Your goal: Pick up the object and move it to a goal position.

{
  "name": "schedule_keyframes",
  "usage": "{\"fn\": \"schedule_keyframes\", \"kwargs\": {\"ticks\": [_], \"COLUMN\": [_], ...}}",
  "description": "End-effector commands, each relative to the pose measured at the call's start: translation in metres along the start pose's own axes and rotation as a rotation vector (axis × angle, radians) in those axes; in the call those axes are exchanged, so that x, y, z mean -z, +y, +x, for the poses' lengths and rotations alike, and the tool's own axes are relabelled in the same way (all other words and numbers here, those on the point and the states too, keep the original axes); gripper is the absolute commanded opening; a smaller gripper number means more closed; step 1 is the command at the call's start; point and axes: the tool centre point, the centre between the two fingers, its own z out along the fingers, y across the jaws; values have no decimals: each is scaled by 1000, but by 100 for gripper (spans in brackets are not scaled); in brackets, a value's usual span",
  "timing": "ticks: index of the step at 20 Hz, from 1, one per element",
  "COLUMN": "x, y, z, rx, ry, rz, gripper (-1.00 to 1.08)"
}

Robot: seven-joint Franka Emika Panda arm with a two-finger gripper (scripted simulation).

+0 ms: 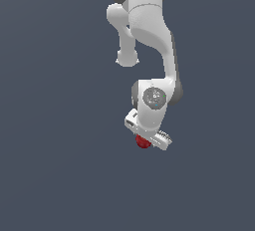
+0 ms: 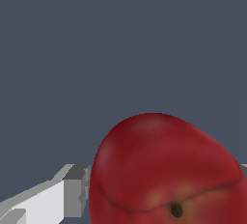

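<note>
**A:** so where's the apple [image 1: 143,142] sitting relative to the gripper [image 1: 147,139]?

**B:** right under it, basically tucked in. In the exterior view only a small dark-red bit pokes out below the white hand, a bit toward the exterior view's left of its middle. The rest is hidden by the arm [image 1: 149,36], which comes down from the top of the picture and bends over it.

**A:** and up close?

**B:** the lower right of the wrist view is apple [image 2: 164,170]. Glossy red, with a dark dimple spot and a crease line across it. One white-and-grey finger [image 2: 72,191] is just beside it on one side, looks like it's touching or nearly so. On the far side there's only a sliver of grey at the picture's edge.

**A:** so is it gripped?

**B:** honestly can't tell. The apple sits between the fingers, but actual contact isn't clear, and neither is whether it's off the plain grey floor [image 1: 50,175].
</note>
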Motion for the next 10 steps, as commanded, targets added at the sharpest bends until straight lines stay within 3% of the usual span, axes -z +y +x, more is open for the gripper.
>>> {"fn": "schedule_keyframes", "kwargs": {"ticks": [1,2,3,10], "x": [-1,-1,-1,-1], "y": [-1,-1,-1,-1], "z": [1,1,1,1], "rx": [0,0,0,0], "ry": [1,1,1,1], "rz": [1,1,1,1], "gripper": [100,100,-100,-100]}}
